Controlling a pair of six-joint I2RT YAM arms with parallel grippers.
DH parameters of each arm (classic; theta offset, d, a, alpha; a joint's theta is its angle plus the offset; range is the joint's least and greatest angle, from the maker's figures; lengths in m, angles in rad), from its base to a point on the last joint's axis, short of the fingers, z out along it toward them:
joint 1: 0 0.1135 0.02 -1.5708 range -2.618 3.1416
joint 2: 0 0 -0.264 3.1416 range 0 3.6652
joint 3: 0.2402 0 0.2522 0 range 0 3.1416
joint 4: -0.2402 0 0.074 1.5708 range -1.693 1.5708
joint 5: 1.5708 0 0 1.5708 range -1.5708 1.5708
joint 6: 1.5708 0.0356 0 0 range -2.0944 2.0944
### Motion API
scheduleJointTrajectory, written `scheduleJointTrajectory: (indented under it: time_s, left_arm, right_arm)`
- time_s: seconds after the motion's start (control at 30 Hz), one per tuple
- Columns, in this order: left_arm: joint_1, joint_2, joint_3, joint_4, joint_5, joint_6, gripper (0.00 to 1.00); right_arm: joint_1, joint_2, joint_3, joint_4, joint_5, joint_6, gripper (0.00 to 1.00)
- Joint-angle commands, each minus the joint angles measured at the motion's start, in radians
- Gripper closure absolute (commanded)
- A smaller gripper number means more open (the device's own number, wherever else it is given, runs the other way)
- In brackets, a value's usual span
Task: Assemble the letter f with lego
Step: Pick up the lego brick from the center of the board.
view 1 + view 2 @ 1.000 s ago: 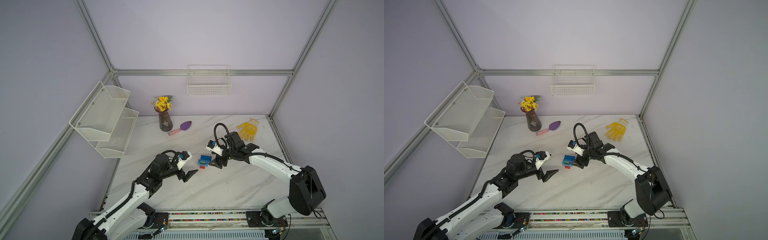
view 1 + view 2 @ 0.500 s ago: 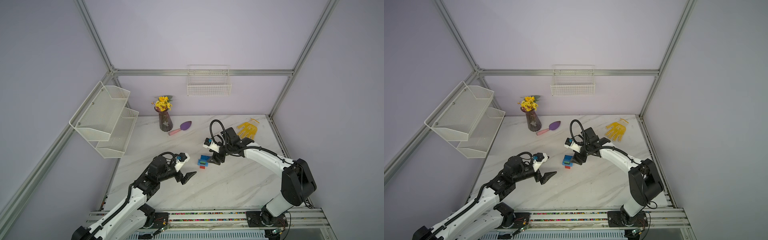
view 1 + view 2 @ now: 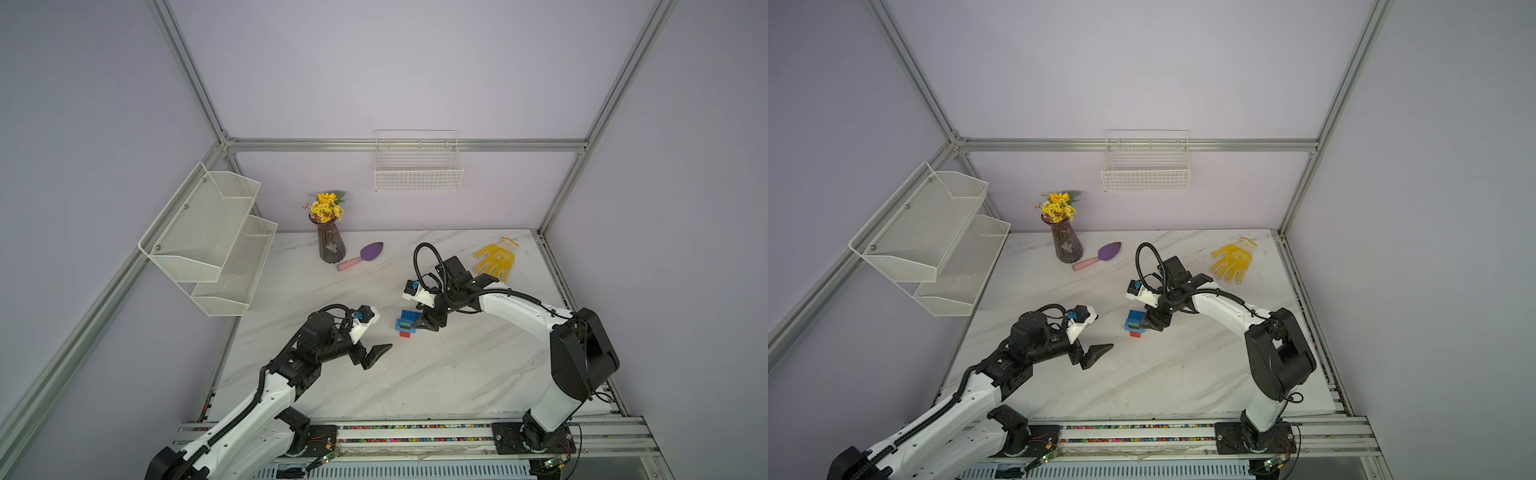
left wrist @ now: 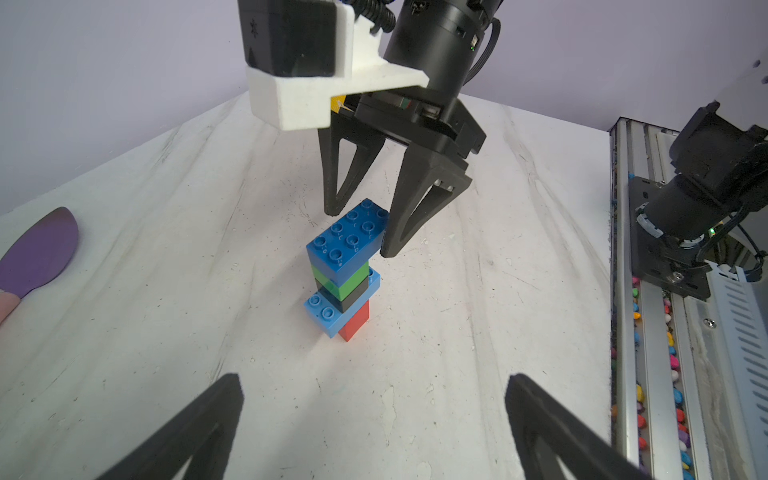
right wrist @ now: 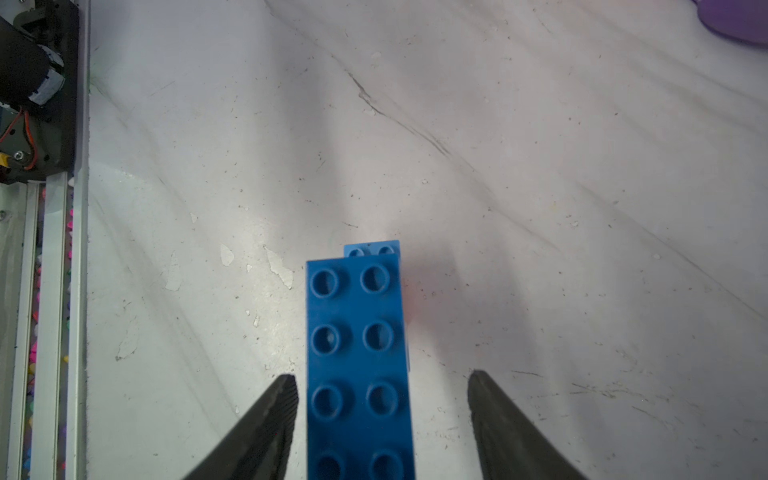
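The black right gripper straddles, half-open and not gripping, the long dark-blue studded brick topping the upright plastic lego stack on the white marble table (left gripper gapes wide, empty), so an off-centre squeeze could topple it.

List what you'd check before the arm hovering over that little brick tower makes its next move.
1. Brick tower standing upright on the table: ok.
2. Right gripper straddling the dark blue brick on top: ok.
3. Right gripper clamped on that brick: not ok, a gap shows beside it in the right wrist view.
4. Left gripper open and apart from the tower: ok.
5. Top brick pressed fully onto the green brick: cannot tell.
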Motion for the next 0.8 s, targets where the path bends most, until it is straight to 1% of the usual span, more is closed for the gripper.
scheduleJointTrajectory:
  time_s: [0.0, 0.27, 0.33, 0.37, 0.4, 0.43, 0.5, 0.67, 0.77]
  left_arm:
    - [0.014, 0.003, 0.030, 0.012, 0.031, 0.000, 0.00]
    - [0.042, 0.014, 0.046, 0.014, 0.044, -0.004, 0.00]
    - [0.053, 0.023, 0.055, 0.015, 0.056, -0.003, 0.00]
    - [0.059, 0.029, 0.060, 0.019, 0.062, -0.003, 0.00]
    - [0.065, 0.032, 0.062, 0.026, 0.068, -0.003, 0.00]
    - [0.072, 0.034, 0.063, 0.034, 0.074, -0.003, 0.00]
    - [0.088, 0.041, 0.065, 0.047, 0.087, -0.006, 0.00]
    - [0.138, 0.077, 0.071, 0.104, 0.137, 0.005, 0.00]
    - [0.182, 0.139, 0.087, 0.174, 0.211, 0.006, 0.00]
  right_arm:
    - [0.010, 0.018, 0.033, -0.032, -0.029, -0.029, 0.36]
    - [0.015, 0.028, 0.063, -0.063, -0.030, -0.035, 0.52]
    - [0.016, 0.028, 0.071, -0.068, -0.028, -0.034, 0.57]
    - [0.015, 0.028, 0.077, -0.074, -0.029, -0.036, 0.62]
    - [0.016, 0.028, 0.085, -0.084, -0.031, -0.036, 0.65]
    - [0.015, 0.027, 0.091, -0.088, -0.031, -0.036, 0.65]
    - [0.016, 0.022, 0.106, -0.098, -0.035, -0.033, 0.70]
    - [0.013, 0.017, 0.160, -0.141, -0.038, -0.031, 0.74]
    - [0.007, 0.019, 0.217, -0.199, -0.041, -0.042, 0.74]
